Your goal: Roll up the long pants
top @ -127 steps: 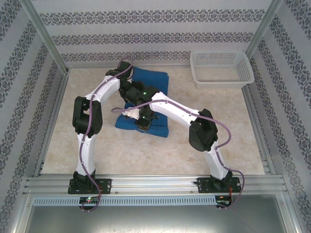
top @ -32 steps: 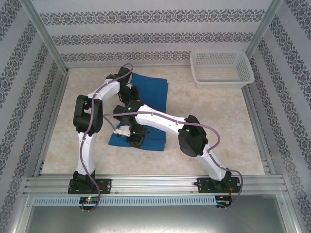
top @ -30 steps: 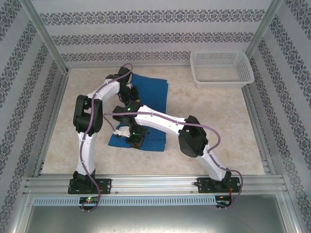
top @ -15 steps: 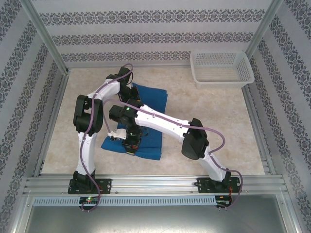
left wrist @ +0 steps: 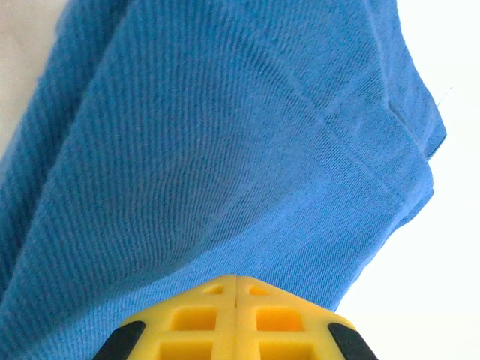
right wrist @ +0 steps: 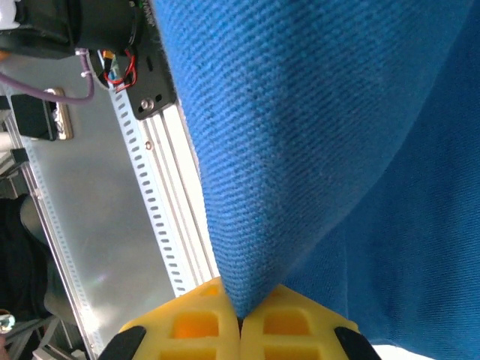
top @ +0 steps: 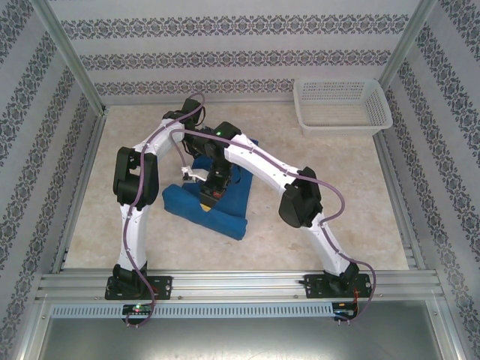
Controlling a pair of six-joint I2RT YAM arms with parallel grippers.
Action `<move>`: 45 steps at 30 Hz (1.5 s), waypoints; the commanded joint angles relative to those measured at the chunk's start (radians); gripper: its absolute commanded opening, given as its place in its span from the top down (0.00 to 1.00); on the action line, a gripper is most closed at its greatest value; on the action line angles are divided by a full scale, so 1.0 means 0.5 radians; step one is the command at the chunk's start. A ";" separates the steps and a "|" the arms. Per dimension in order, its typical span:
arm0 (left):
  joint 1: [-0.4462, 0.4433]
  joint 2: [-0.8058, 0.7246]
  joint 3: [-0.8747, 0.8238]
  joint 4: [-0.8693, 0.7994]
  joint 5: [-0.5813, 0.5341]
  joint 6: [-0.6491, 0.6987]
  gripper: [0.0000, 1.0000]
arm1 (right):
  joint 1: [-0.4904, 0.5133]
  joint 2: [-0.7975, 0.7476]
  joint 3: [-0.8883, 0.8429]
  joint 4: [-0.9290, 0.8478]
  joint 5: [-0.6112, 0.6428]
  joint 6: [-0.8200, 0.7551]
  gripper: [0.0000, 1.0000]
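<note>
The long pants (top: 218, 218) lie left of the table's middle as a royal-blue bundle with a thick rolled edge along the near side. My right gripper (top: 212, 193) hovers over this bundle, shut on a raised fold of the blue cloth (right wrist: 300, 150); the cloth runs straight down into the right gripper (right wrist: 241, 309) between its yellow fingertips. My left gripper (top: 196, 144) is at the far end of the pants. In the left wrist view the left gripper (left wrist: 237, 279) is shut, its tips against the blue cloth (left wrist: 225, 150), and no cloth shows between them.
A white basket (top: 373, 118) stands at the back right corner. Patterned walls and metal posts close in the table on three sides. The aluminium rail (top: 240, 285) with both arm bases runs along the near edge. Bare beige tabletop (top: 345, 195) lies to the right of the pants.
My right gripper has moved away from the near edge towards the back, drawing cloth with it. The pants now look shorter and more bunched, with a thicker near edge. The left gripper has barely moved.
</note>
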 commanded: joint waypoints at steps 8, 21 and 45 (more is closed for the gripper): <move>0.041 0.003 0.022 -0.081 0.000 0.050 1.00 | -0.083 0.268 0.017 0.079 -0.028 -0.039 1.00; 0.176 -0.083 0.131 -0.242 -0.089 0.167 1.00 | -0.084 0.312 -0.090 0.312 0.269 0.049 1.00; 0.164 -1.410 -1.513 0.238 -0.258 -0.036 1.00 | -0.110 0.399 -0.059 0.338 0.245 0.049 1.00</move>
